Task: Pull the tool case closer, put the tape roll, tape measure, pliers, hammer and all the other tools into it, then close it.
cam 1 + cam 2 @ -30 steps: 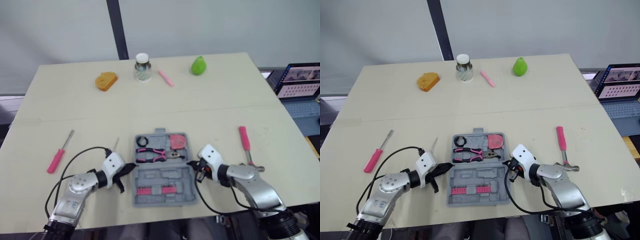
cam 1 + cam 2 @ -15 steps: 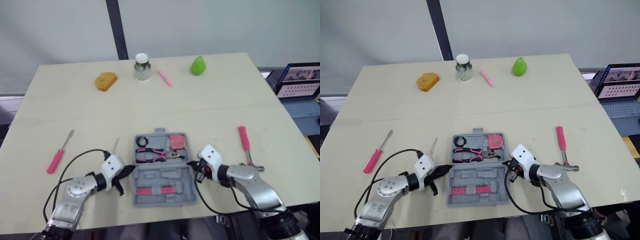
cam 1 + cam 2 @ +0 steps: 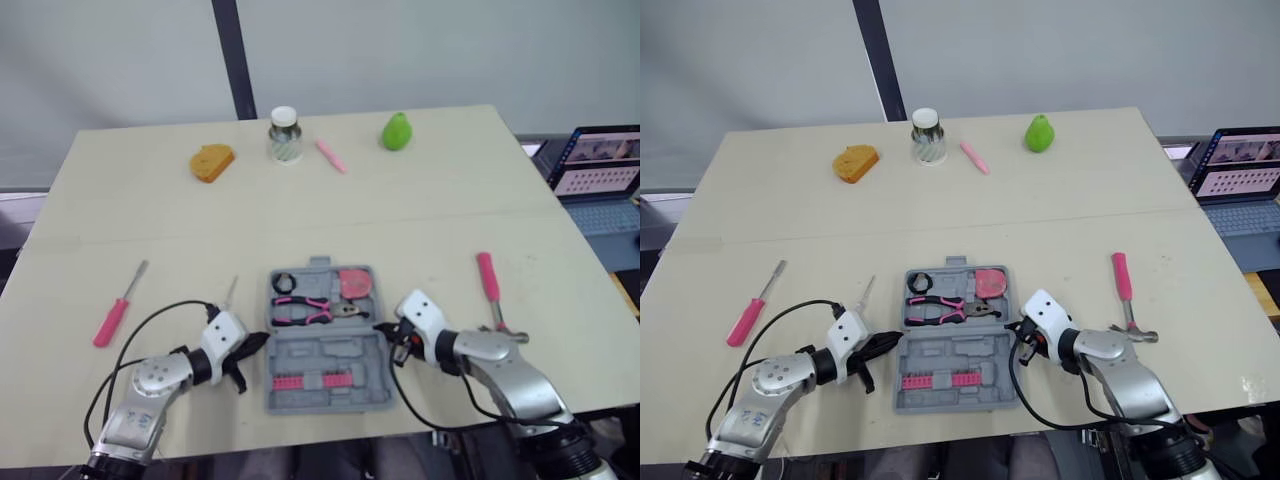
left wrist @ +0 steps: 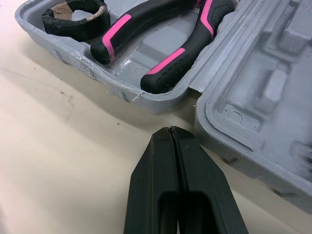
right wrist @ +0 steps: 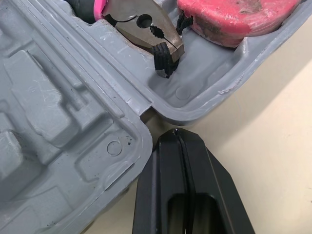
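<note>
Now the left gripper (image 3: 260, 339) and right gripper (image 3: 381, 326), each with fingers pressed together and empty, flank the open tool case (image 3: 326, 353) near the table's front edge, where an uneven pull could twist it or drag it overboard.

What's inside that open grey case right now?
The case holds a tape roll, pliers and a pink tape measure in its far half, pink bits in the near half. Anything beneath them is covered.

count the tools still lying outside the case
3: pink-handled screwdriver far left, thin metal shaft by the left gripper, hammer on the right. The pink stick near the jar may be another.
</note>
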